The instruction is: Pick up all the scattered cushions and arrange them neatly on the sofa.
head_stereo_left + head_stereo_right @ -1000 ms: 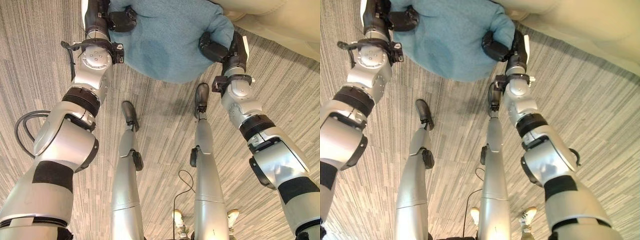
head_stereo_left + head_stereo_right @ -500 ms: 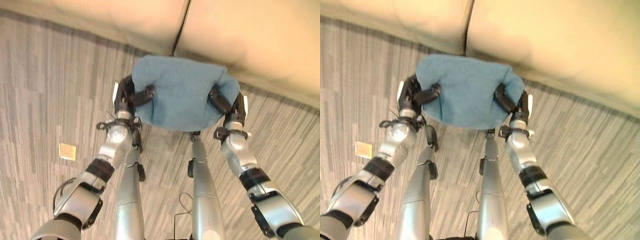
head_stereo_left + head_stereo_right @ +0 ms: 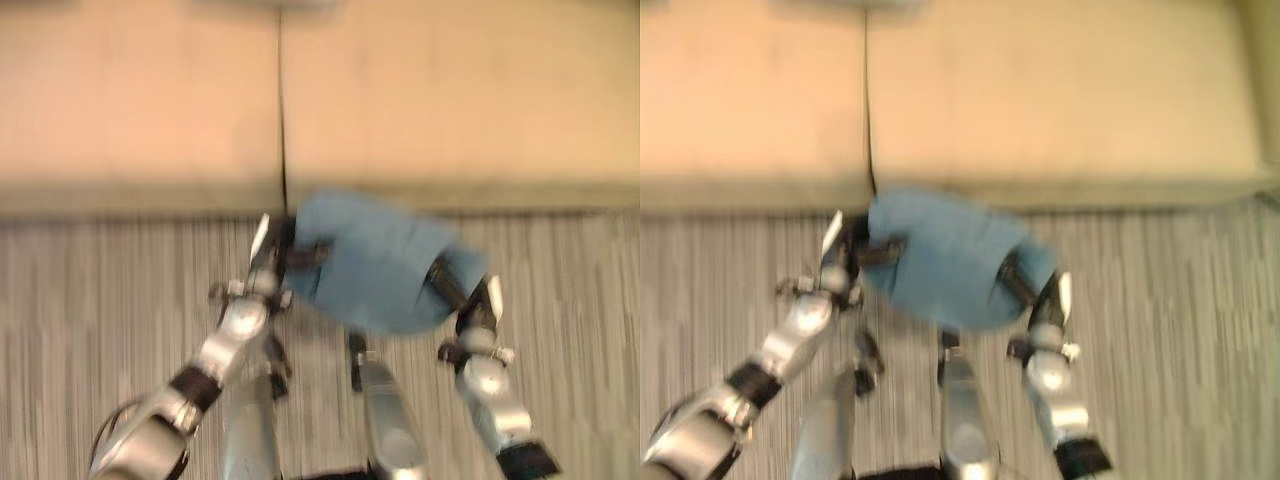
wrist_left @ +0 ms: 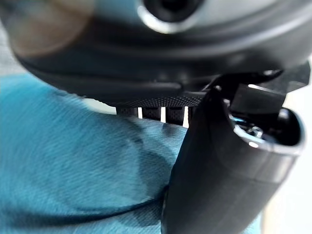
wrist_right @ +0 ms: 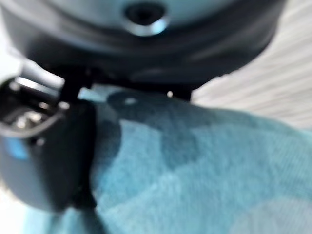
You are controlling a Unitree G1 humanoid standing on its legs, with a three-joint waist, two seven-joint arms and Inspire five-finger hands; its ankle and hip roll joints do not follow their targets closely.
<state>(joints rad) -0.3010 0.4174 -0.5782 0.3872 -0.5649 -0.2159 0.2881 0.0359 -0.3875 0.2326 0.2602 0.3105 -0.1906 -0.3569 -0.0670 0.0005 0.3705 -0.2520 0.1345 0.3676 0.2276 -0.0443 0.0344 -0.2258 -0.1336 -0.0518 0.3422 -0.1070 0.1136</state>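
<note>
A blue cushion (image 3: pixel 375 260) hangs above the floor, just in front of the beige sofa (image 3: pixel 420 100). My left hand (image 3: pixel 283 250) grips its left side, thumb pressed into the cloth. My right hand (image 3: pixel 455 288) is clamped on its right side. In the left wrist view the thumb (image 4: pixel 214 165) digs into the blue cushion (image 4: pixel 73 161). The right wrist view has that hand's thumb (image 5: pixel 44 156) pinching the same blue cloth (image 5: pixel 195 170). The cushion's upper edge (image 3: pixel 930 205) overlaps the sofa seat's front edge (image 3: pixel 1040 185).
Two beige seat cushions meet at a dark seam (image 3: pixel 281 110). Grey striped carpet (image 3: pixel 100 290) lies before the sofa. A sofa arm (image 3: pixel 1262 80) rises at the far right.
The camera has tilted up, so the sofa seat takes the upper half of the view. Both hands have carried the blue cushion higher and closer to the seat's front edge.
</note>
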